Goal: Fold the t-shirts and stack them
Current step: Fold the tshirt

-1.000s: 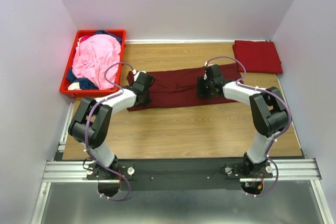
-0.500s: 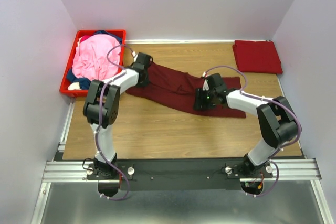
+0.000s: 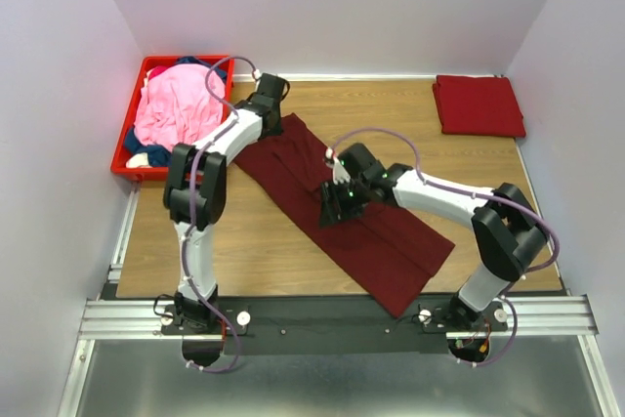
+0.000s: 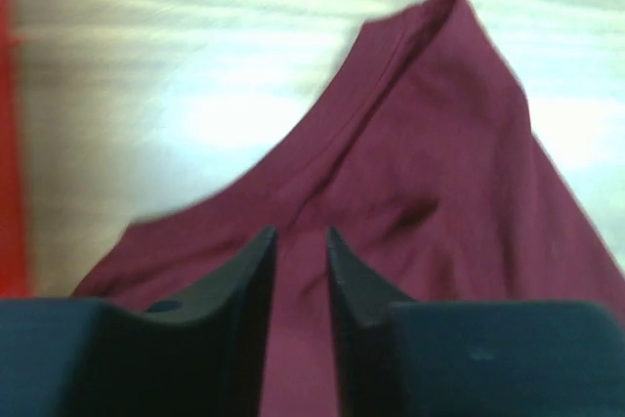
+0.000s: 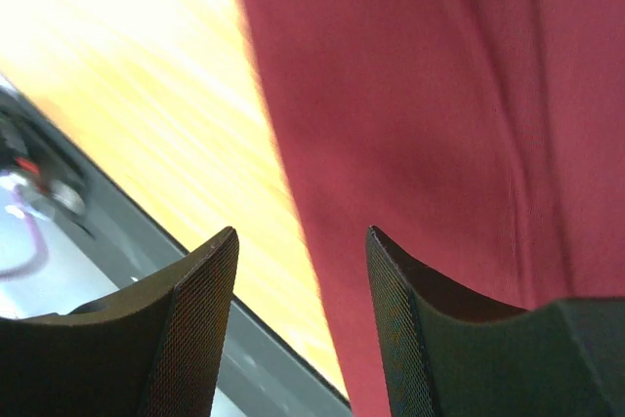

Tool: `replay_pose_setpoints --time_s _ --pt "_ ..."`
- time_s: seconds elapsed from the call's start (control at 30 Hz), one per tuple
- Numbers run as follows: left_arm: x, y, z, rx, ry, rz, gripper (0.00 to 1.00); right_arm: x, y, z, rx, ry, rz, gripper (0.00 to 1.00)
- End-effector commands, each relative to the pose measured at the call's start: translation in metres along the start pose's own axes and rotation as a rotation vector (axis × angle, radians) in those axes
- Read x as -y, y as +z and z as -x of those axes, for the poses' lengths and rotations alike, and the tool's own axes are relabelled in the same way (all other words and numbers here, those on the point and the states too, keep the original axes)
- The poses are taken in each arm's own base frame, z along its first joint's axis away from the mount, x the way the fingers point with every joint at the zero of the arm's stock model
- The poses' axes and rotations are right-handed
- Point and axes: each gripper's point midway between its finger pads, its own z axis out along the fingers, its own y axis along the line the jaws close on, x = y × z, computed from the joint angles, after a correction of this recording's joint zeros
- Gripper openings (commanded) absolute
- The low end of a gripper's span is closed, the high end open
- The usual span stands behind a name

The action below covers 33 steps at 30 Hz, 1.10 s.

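Observation:
A dark maroon t-shirt (image 3: 381,241), folded into a long strip, lies diagonally on the wooden table from the back left to the near right. My left gripper (image 3: 276,124) is at its far end, and in the left wrist view the jaws (image 4: 301,233) stand nearly closed with maroon cloth (image 4: 430,144) in the narrow gap. My right gripper (image 3: 330,210) is open at the strip's left edge near its middle. In the right wrist view (image 5: 303,233) the cloth edge (image 5: 439,95) runs between the wide-apart jaws. A folded red t-shirt (image 3: 479,104) lies at the back right.
A red plastic crate (image 3: 137,173) at the back left holds a crumpled pink t-shirt (image 3: 176,109) and navy cloth (image 3: 156,155). Its red wall shows at the left edge of the left wrist view (image 4: 5,144). Grey walls enclose the table, with a metal rail along the near edge (image 3: 342,314).
The maroon strip has swung from lying across the table to a diagonal. My left gripper moved back with its end. My right gripper moved left and nearer, and the strip's right end swung toward the front.

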Motion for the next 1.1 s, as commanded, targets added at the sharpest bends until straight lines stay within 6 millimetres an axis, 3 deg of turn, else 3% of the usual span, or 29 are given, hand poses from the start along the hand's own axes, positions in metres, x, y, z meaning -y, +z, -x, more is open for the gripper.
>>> replay_pose_setpoints --time_s 0.0,0.07,0.1,0.13,0.17,0.2,0.23,0.27,0.3,0.33,0.4,0.43,0.47,0.5,0.53,0.6,0.63,0.7,0.87,0.9,0.97,1.07 --pt "-0.017 -0.094 0.072 0.231 -0.074 -0.008 0.43 -0.02 -0.018 0.066 0.132 -0.119 0.037 0.62" --pt "-0.029 -0.118 0.075 0.274 -0.089 0.006 0.48 -0.025 -0.017 0.086 0.153 -0.162 0.058 0.62" --pt "-0.039 -0.152 0.092 0.362 -0.122 0.014 0.55 -0.028 -0.013 0.106 0.174 -0.176 0.067 0.61" --pt "-0.046 -0.167 0.096 0.396 -0.137 0.022 0.59 -0.029 -0.009 0.113 0.174 -0.185 0.075 0.61" --pt "-0.055 -0.195 0.099 0.459 -0.156 0.02 0.65 -0.031 -0.001 0.13 0.177 -0.199 0.109 0.61" --pt "-0.063 -0.208 0.099 0.49 -0.171 0.031 0.68 -0.026 0.011 0.124 0.145 -0.197 0.122 0.61" --pt "-0.073 -0.212 0.087 0.494 -0.173 0.063 0.7 -0.036 0.01 0.143 0.173 -0.222 0.151 0.61" --pt "-0.077 -0.224 0.09 0.535 -0.168 0.056 0.7 -0.036 0.019 0.148 0.167 -0.231 0.16 0.6" --pt "-0.084 -0.252 0.093 0.598 -0.179 0.041 0.71 -0.027 0.038 0.147 0.134 -0.225 0.16 0.6" --pt "-0.088 -0.259 0.089 0.614 -0.179 0.038 0.72 -0.032 0.041 0.165 0.164 -0.245 0.172 0.6" --pt "-0.093 -0.261 0.071 0.614 -0.163 0.033 0.72 -0.032 0.053 0.176 0.165 -0.251 0.185 0.59" --pt "-0.097 -0.277 0.069 0.645 -0.163 0.018 0.72 -0.023 0.074 0.172 0.135 -0.239 0.183 0.59" --pt "-0.099 -0.271 0.057 0.629 -0.152 0.022 0.72 -0.028 0.074 0.188 0.166 -0.26 0.193 0.59" --pt "-0.103 -0.281 0.053 0.649 -0.156 0.016 0.72 -0.025 0.082 0.191 0.167 -0.263 0.19 0.59" --pt "-0.104 -0.273 0.04 0.627 -0.146 0.021 0.73 -0.015 0.098 0.19 0.154 -0.254 0.175 0.59" --pt "-0.107 -0.276 0.034 0.649 -0.148 0.01 0.72 -0.014 0.106 0.205 0.181 -0.263 0.179 0.59" --pt "-0.106 -0.268 0.023 0.631 -0.141 0.009 0.72 -0.005 0.119 0.203 0.169 -0.249 0.172 0.59" --pt "-0.104 -0.266 0.019 0.64 -0.14 -0.014 0.72 0.003 0.122 0.218 0.199 -0.239 0.16 0.59" --pt "-0.086 -0.248 0.007 0.61 -0.11 -0.1 0.71 0.07 0.133 0.245 0.254 -0.094 0.052 0.59" --pt "-0.084 -0.244 0.005 0.602 -0.105 -0.107 0.71 0.101 0.138 0.246 0.251 -0.039 0.028 0.59" --pt "-0.08 -0.238 0.001 0.586 -0.091 -0.121 0.71 0.122 0.136 0.256 0.271 0.032 0.031 0.59" --pt "-0.073 -0.229 -0.002 0.561 -0.068 -0.139 0.7 0.187 0.117 0.271 0.329 0.193 -0.032 0.6"
